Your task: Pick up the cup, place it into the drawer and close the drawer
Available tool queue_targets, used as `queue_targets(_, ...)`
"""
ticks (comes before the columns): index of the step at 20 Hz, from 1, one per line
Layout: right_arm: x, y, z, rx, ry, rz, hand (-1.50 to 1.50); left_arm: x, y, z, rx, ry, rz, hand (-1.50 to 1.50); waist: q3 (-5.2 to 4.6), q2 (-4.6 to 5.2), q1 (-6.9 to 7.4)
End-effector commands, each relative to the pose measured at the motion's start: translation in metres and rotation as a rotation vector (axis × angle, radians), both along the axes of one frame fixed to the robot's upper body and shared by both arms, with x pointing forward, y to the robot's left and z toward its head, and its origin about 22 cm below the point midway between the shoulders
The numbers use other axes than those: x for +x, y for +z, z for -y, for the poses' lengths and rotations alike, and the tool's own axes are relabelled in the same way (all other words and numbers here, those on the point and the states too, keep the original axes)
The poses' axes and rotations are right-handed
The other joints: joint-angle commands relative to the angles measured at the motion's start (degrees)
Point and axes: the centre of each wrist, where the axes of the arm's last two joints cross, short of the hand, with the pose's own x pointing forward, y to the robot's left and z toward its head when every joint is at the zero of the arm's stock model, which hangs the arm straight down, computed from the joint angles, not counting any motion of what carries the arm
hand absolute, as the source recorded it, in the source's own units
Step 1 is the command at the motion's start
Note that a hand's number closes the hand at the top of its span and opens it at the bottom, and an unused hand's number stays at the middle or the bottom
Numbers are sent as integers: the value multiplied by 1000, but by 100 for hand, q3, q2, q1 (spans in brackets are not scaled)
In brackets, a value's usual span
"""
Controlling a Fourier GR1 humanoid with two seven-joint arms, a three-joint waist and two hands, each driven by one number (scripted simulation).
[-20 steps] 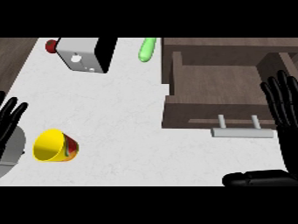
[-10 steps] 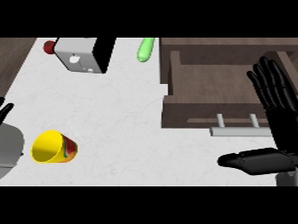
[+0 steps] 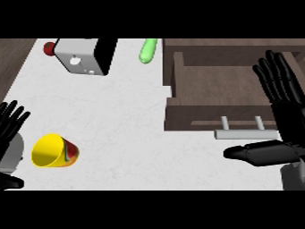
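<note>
One cup (image 3: 52,152) is standing upright on the surface (image 3: 128,116) near the left robot hand (image 3: 3,130), open-fingered like the right robot hand (image 3: 293,114), probably light, stiff, slick, best grasped round its wall

My black left hand (image 3: 3,129), my black right hand (image 3: 294,117), round yellow cup (image 3: 48,152) with red and green outside, white faintly marbled counter (image 3: 115,112), dark brown wooden drawer (image 3: 214,89)

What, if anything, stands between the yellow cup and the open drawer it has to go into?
Nothing visible does: only bare counter lies between the cup and the open drawer. The box and the green object sit farther back, off that line; the open right hand is over the drawer's right side.
</note>
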Motion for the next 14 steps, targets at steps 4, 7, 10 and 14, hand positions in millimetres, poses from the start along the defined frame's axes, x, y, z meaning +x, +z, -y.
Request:
queue_targets(4,12,14,-1,-1,4,6,-150,8,-44,-19,44,44,-54,-150,-1,4,-4)
queue_targets(7,-3,25,11,6,-14,13,-150,-3,-67,-28,53,50,-59,-150,-3,3,-34)
queue_targets(10,10,29,1,-5,15,2,-150,0,-78,-28,63,37,-80,-150,-4,5,-20)
queue_targets(14,-4,20,-2,-2,-3,15,-150,3,-93,-28,75,82,-83,-150,-8,11,-68)
